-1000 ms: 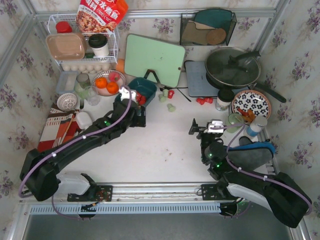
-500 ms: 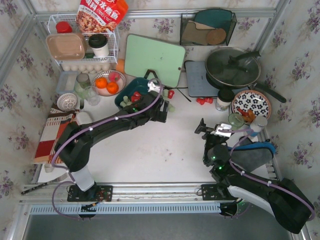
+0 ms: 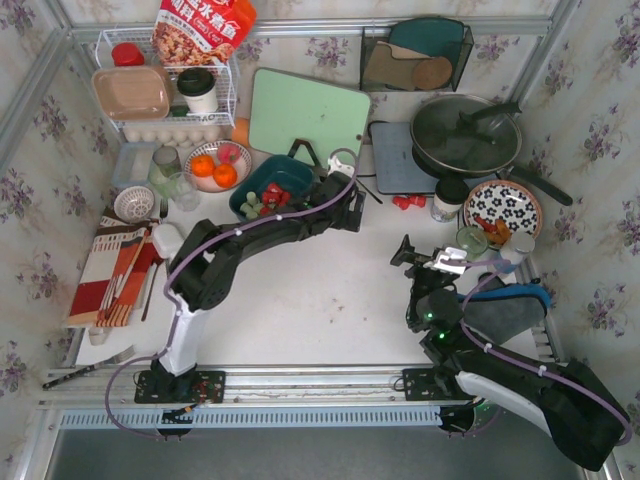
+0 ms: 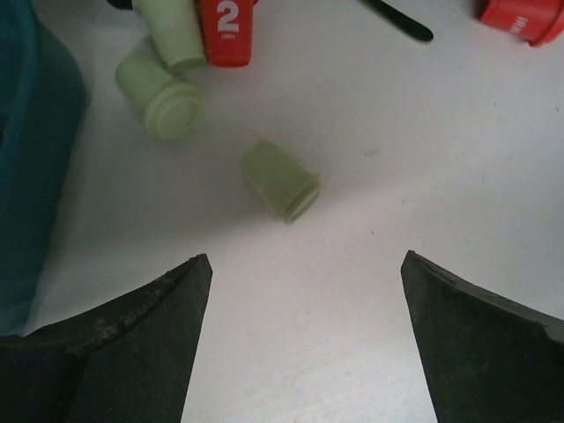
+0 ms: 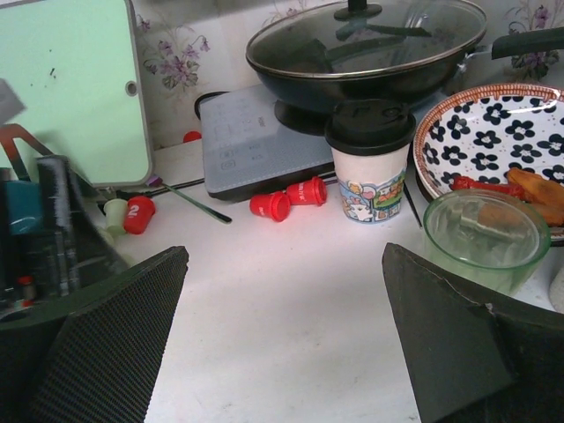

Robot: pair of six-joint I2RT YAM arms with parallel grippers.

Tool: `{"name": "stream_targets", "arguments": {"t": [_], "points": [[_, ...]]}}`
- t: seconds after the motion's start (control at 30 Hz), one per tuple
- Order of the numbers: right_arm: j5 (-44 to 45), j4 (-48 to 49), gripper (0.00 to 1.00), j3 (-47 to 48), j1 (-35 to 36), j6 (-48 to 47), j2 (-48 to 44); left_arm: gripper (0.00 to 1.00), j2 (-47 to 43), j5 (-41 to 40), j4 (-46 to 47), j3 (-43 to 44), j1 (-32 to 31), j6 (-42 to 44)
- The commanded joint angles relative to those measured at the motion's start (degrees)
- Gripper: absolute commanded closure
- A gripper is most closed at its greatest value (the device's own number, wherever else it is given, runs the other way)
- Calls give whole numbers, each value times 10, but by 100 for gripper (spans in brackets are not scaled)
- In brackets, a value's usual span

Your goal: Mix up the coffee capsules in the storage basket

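Observation:
The teal storage basket [image 3: 290, 175] holds several red and pale green coffee capsules [image 3: 266, 196]. My left gripper [image 4: 306, 257] hovers just right of the basket [image 4: 26, 176], open and empty. One pale green capsule [image 4: 280, 182] lies on its side ahead of the fingertips, with two more green ones [image 4: 163, 95] and a red one [image 4: 227, 31] beyond. In the top view the left gripper [image 3: 351, 208] covers these loose capsules. Two red capsules [image 3: 403, 202] lie by the hotplate. My right gripper [image 5: 285, 249] is open over bare table, short of those red capsules [image 5: 270, 205].
A green cutting board [image 3: 308, 118] leans behind the basket. A pan [image 3: 465, 135] sits on a grey hotplate [image 5: 247, 141]. A lidded cup [image 5: 370, 159], a glass bowl [image 5: 486, 238] and a patterned plate [image 3: 503, 208] stand at right. A bowl of oranges [image 3: 217, 165] sits left.
My left arm has swung right, from the basket's near-left side to past its right end, over the loose capsules. Its jaws narrowed slightly. The right arm barely moved.

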Motion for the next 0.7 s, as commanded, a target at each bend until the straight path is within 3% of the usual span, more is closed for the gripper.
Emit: {"name": "stream_targets", "arguments": {"t": [0.0,0.3,0.67], "points": [[-8,-12,0,7,1,11,-1,9,53,-36,10,56,0,13],[-32,-25,0,17,0,21,19,12,189,-119,-102,221,0,24],[-32,-27,0,18,0,20,17,41,218,-100,-159,268,3,23]]}}
